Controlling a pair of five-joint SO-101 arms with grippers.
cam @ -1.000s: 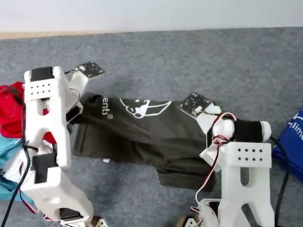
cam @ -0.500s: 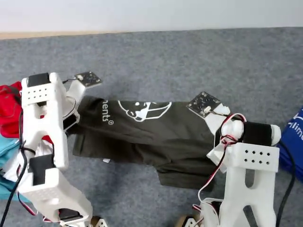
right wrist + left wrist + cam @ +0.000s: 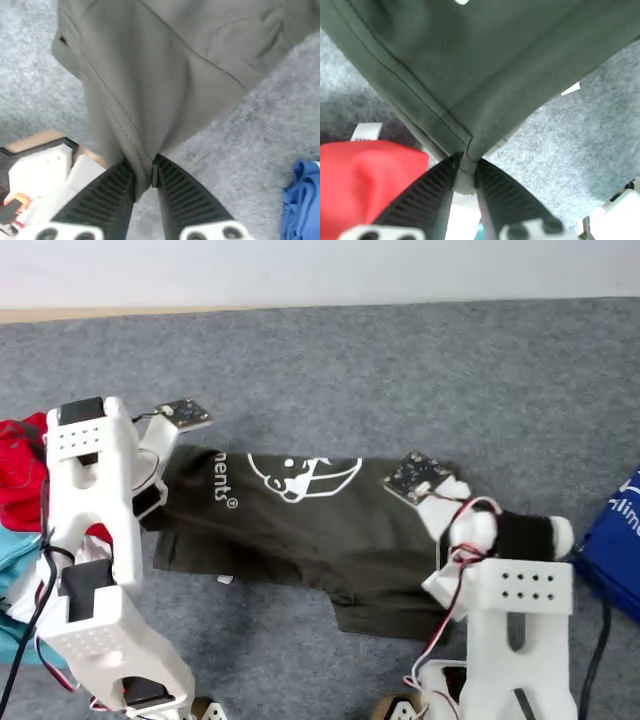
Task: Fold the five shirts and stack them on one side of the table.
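A dark olive shirt with a white print lies partly folded across the middle of the grey table. My left gripper is shut on the shirt's hem at its left end, lifting the cloth off the table. My right gripper is shut on a pinched fold of the same shirt at its right end. In the high view the left arm stands at the shirt's left edge and the right arm at its right edge.
A red shirt and a teal one are heaped at the table's left edge. A blue shirt lies at the right edge. Bare grey table stretches behind the olive shirt.
Both grippers keep their hold on the olive shirt. The right arm moved slightly to the right, then came back left. The shirt's upper edge has shifted slightly.
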